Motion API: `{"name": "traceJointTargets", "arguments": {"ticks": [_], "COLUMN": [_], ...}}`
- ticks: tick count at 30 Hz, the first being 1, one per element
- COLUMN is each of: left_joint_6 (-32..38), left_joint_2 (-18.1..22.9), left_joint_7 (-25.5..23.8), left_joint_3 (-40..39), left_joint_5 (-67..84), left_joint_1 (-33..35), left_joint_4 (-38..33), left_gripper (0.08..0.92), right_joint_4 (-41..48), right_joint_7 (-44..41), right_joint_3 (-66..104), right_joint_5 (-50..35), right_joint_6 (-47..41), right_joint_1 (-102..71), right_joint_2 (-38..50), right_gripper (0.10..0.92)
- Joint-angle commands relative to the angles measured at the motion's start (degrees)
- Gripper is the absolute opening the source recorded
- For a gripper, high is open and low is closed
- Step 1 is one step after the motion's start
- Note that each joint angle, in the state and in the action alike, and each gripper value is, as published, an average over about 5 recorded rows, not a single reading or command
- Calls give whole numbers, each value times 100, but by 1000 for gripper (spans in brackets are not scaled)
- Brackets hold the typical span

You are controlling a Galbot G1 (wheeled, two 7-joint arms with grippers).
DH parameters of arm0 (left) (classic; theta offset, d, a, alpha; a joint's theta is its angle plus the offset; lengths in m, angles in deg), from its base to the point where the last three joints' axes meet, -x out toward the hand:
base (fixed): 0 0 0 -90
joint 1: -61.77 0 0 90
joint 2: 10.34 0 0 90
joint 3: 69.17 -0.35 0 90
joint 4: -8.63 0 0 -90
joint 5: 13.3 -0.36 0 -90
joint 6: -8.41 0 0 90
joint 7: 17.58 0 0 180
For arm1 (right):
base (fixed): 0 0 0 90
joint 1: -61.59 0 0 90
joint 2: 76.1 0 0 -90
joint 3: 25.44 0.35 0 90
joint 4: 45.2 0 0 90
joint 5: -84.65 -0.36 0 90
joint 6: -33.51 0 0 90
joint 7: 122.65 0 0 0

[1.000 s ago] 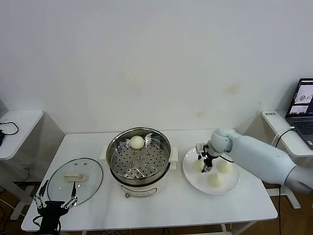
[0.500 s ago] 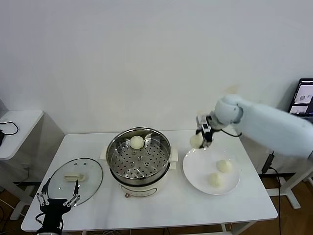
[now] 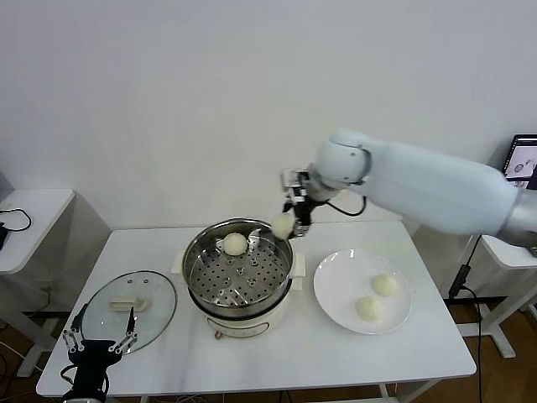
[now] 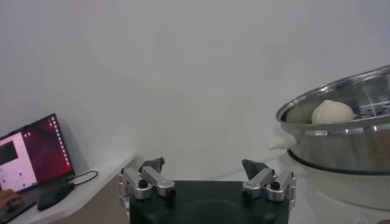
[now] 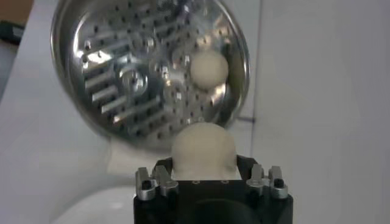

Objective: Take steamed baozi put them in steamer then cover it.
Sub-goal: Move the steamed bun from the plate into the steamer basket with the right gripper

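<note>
My right gripper (image 3: 287, 221) is shut on a steamed baozi (image 3: 282, 224) and holds it in the air above the right rim of the steamer (image 3: 198, 250). The wrist view shows this baozi (image 5: 203, 148) between the jaws, above the steamer's edge (image 5: 67, 85). One baozi (image 3: 235, 243) lies at the back of the steamer; it also shows in the right wrist view (image 5: 209, 67) and in the left wrist view (image 4: 332, 112). Two baozi (image 3: 384, 285) (image 3: 368, 308) lie on the white plate (image 3: 336, 281). The cover (image 3: 130, 306) lies on the table left of the steamer. My left gripper (image 3: 98, 343) is open near the table's front left edge.
A laptop (image 3: 523, 161) stands on a side table at the far right. Another small table (image 3: 29, 214) stands at the far left. The left wrist view shows another laptop, on the far left table, and the steamer's side (image 4: 347, 137).
My right gripper has lifted a baozi off the plate and carried it left, up to the steamer's right rim. The left arm has barely moved.
</note>
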Motion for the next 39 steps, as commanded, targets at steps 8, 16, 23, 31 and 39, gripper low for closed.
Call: {"name": "traceJointTargets", "arguments": {"ticks": [8,16,23,31,39], "left_joint_6": [7,11,21,32,35], "left_joint_2": [54,49,45,38,36], "left_joint_7": [32,39,60,76,82], "left_joint_3": [44,73,74,73,85], "left_joint_5": [-142,-147,-144,-144,-144], "left_joint_1": [20,25,16,10,15], "left_joint_4": [36,67,97,113,78], "left_gripper": [823,823,823,823,823], "right_joint_4": [1032,1458,1722,2010,1857], "right_joint_7": [507,646,702,798,625], "right_joint_3": [-55,40,75,108,144], "right_joint_5": [-418,-314,-229,-139,-71], "right_joint_6": [-695,-770,-785,-774,-769], "right_joint_1": [-898,-1240,-1334,-1418,-1229], "right_joint_2": [-2016,-2440,-2657,-2763,-2590], "right_gripper": [653,653,653,653,759]}}
